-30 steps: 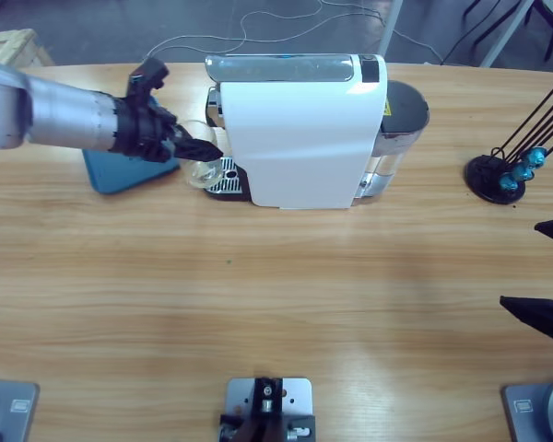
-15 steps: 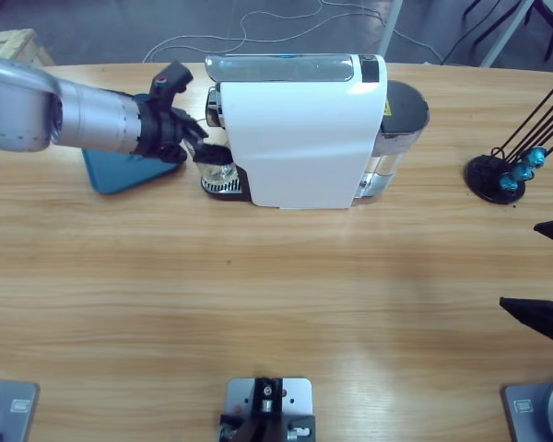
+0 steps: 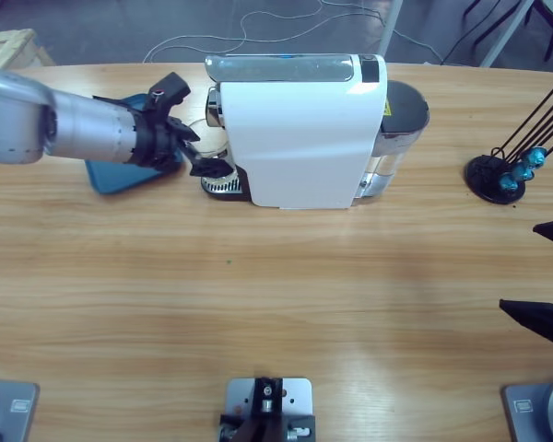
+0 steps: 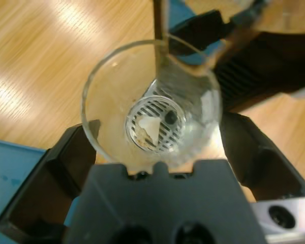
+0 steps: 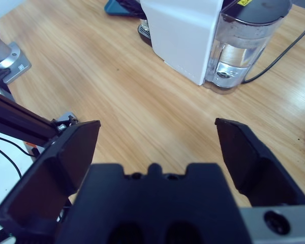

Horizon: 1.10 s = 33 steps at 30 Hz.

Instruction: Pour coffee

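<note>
Left end effector (image 4: 155, 152) is open around a clear glass (image 4: 151, 99) at the coffee machine (image 3: 300, 129)

The glass sits between the wide-open jaws, over the drip grate (image 4: 153, 127) — no coffee visible inside; right end effector (image 5: 157, 147) wide apart above the bench (image 3: 276, 276)

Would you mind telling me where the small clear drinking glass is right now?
The small clear drinking glass sits between the left gripper's black jaws, over the round metal drip grille at the white coffee machine's left end in the high view, beside the blue tray.
</note>
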Each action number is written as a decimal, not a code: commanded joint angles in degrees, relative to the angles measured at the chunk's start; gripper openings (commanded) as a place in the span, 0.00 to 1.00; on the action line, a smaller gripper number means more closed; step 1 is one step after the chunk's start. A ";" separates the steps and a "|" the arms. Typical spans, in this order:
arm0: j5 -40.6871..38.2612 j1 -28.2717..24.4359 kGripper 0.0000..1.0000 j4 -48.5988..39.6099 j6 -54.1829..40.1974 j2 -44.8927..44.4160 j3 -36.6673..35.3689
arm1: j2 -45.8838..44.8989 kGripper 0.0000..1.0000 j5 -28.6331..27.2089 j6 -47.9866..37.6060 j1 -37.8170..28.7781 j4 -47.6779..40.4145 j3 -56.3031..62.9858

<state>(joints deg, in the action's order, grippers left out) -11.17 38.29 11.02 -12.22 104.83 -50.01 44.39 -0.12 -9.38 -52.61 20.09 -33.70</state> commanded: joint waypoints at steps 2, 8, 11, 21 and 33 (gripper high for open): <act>4.14 1.26 0.98 -3.01 -0.37 -13.37 8.68 | 1.76 1.00 0.91 0.59 0.23 -0.13 0.79; 8.57 4.56 0.98 -23.79 3.50 -40.59 8.03 | 8.17 1.00 -0.46 0.32 0.23 3.38 -4.29; 8.53 5.39 0.98 -40.75 5.24 -52.79 4.09 | 16.08 0.60 -1.88 1.59 0.81 11.66 -17.00; 11.61 5.65 0.70 -52.16 7.21 -62.91 3.27 | 41.59 0.00 -0.63 7.13 13.80 28.11 -50.18; 16.70 5.65 0.70 -43.54 9.53 -72.10 11.14 | 58.52 0.00 3.20 7.50 17.80 31.96 -68.73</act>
<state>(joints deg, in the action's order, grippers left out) 4.08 43.54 -33.71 -3.94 34.54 -41.93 92.31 2.22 -2.62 -35.66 47.86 -94.06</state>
